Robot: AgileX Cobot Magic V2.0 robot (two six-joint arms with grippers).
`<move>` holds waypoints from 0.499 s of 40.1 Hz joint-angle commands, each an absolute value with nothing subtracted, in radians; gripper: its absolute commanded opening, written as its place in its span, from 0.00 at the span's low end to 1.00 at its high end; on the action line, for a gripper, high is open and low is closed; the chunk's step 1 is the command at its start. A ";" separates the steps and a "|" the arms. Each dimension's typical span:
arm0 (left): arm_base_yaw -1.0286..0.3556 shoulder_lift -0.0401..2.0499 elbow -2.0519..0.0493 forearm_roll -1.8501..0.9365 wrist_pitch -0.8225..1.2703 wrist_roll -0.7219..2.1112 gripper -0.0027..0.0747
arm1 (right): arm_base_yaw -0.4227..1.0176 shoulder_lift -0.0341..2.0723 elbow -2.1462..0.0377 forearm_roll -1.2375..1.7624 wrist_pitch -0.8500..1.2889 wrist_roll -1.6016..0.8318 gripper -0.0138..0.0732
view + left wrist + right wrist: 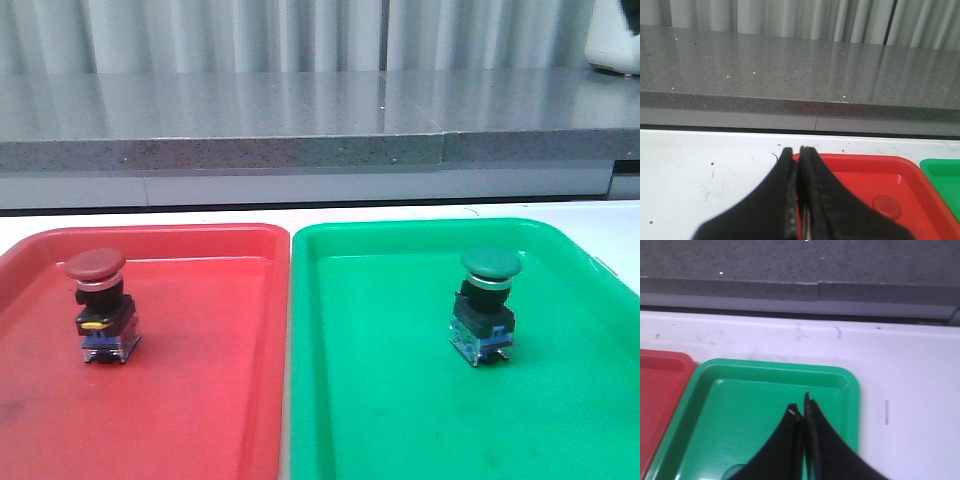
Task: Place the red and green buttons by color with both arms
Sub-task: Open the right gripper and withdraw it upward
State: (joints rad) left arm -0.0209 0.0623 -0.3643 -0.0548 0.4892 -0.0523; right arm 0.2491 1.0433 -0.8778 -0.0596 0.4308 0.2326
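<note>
The red button (pixel 100 305) stands upright at nine o'clock in the red tray (pixel 200 400), the green button (pixel 487 305) at three in the green tray (pixel 400 420), while the left gripper (pixel 799 155) and right gripper (pixel 803 412) seemingly pinch closed, empty.

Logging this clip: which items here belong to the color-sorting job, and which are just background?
Job items:
red button, in the red tray
green button, in the green tray
left claw, shut
right claw, shut

Background:
grey counter
curtain
</note>
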 commanded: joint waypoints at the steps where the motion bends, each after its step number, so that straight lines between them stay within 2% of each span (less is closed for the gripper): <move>1: -0.020 0.073 -0.392 -0.064 0.403 -0.061 0.01 | 0.210 0.952 -0.880 -0.121 0.410 0.233 0.08; 20: -0.020 0.073 -0.392 -0.064 0.403 -0.061 0.01 | 0.209 0.364 -0.419 -0.174 0.327 0.233 0.08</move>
